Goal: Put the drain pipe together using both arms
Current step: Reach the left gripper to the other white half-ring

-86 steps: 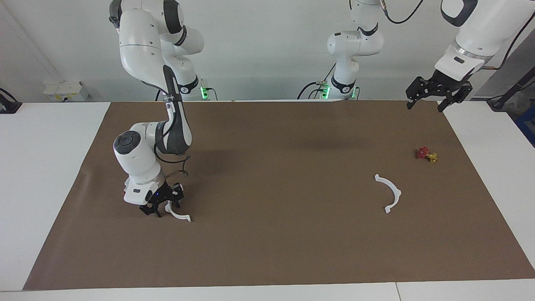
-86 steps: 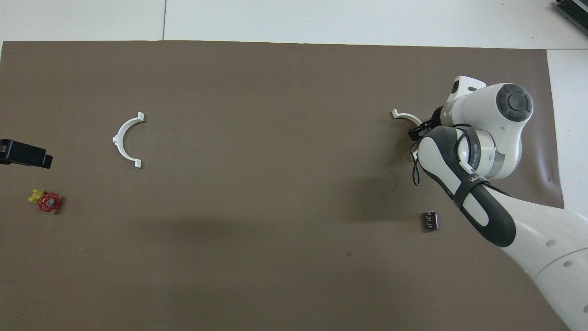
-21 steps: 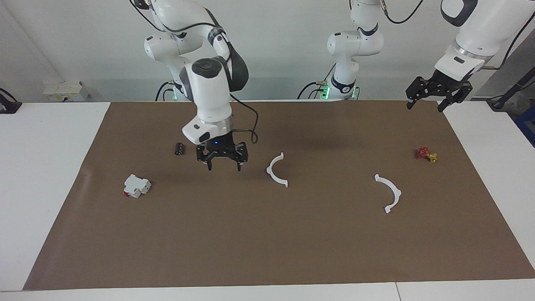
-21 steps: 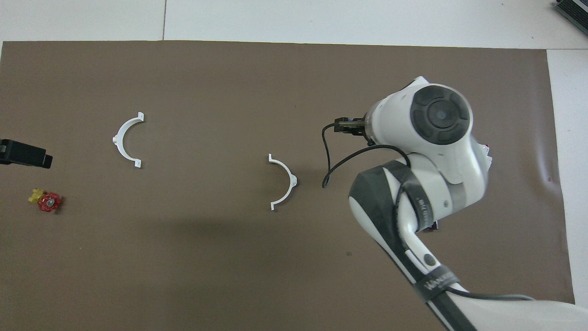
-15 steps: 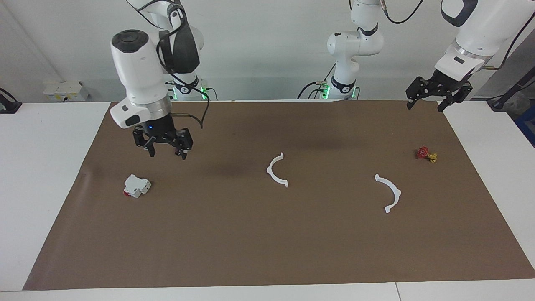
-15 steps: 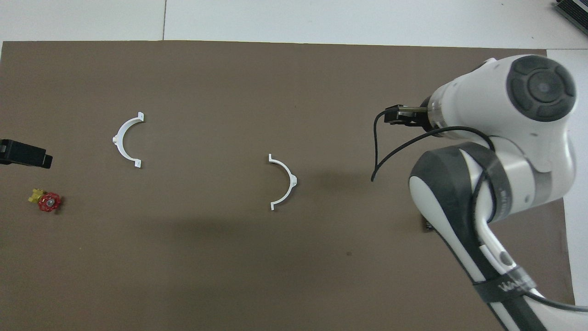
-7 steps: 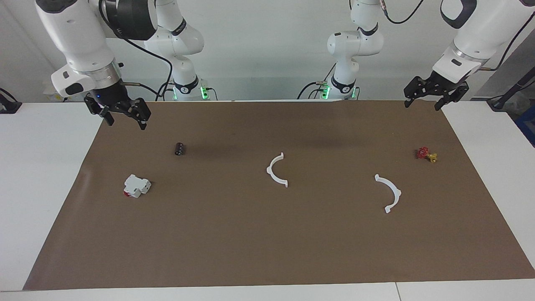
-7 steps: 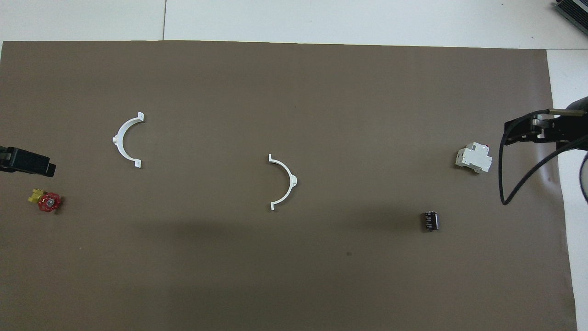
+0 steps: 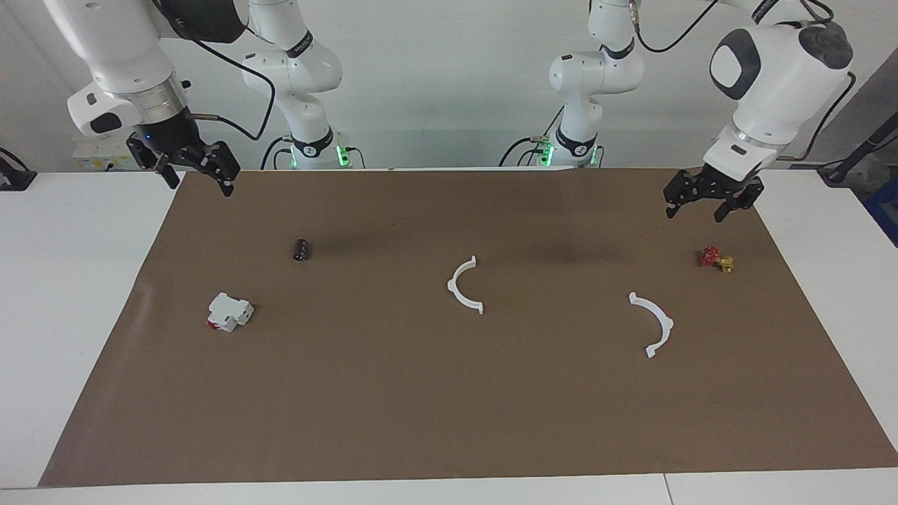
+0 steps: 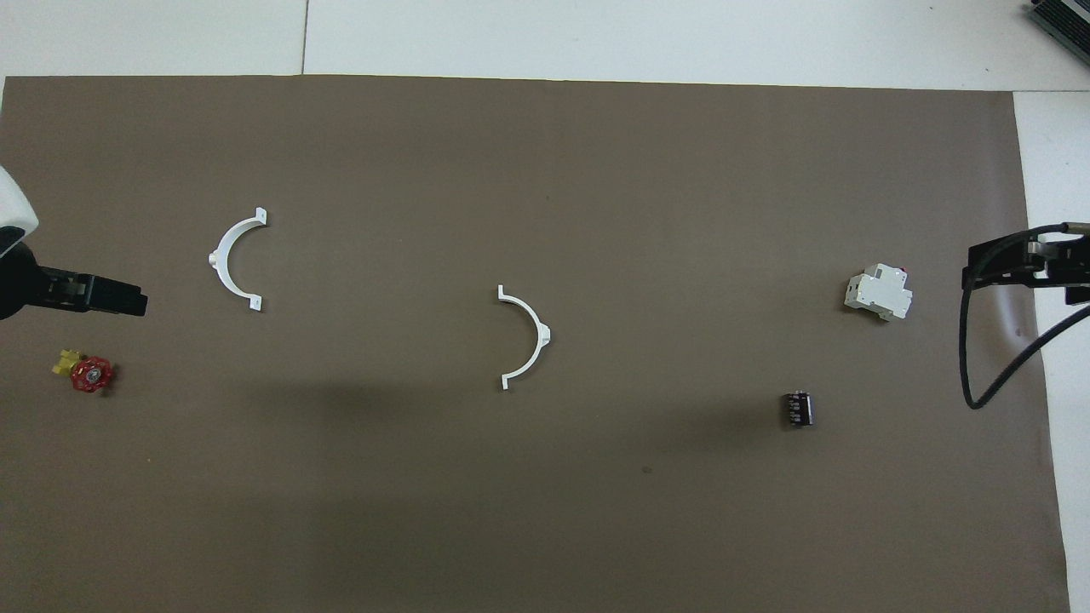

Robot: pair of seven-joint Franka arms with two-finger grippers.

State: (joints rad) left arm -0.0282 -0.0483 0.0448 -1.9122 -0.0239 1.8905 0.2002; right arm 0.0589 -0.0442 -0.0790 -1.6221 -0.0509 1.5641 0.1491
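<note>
- Mat (image 9: pixel 449 421): brown, covers most of the table; white tabletop (image 9: pixel 70 315) shows as a margin at both ends and along the edge farthest from the robots.
- Half-ring A (image 9: pixel 464 285) lies flat mid-mat, with bare mat all around it.
- Half-ring B (image 9: pixel 654 324) lies flat toward the left arm's end, a bit farther from the robots than A and well apart from it. Both halves lie free; nothing grips them.
- The wide strip of mat farthest from the robots carries nothing.
- Left gripper (image 9: pixel 706 203): up in the air over the mat at its own end, a bit farther from the robots than the red valve (image 9: pixel 714 259). Fingers apart, nothing between them. In the overhead view its black wrist and fingers and a bit of the white arm show at the frame edge.
- Right gripper (image 9: pixel 194 174): raised over the mat's edge at its own end, about where mat meets white tabletop. Fingers spread, empty. Its cable loops below the wrist in the overhead view.
- White block (image 9: pixel 229 312) with red sits near the mat's edge at the right arm's end; dark cylinder (image 9: pixel 301 249) lies nearer the robots, between the block and A.
- The valve looks close to the mat's end edge; from this angle I can't judge the gap well.
</note>
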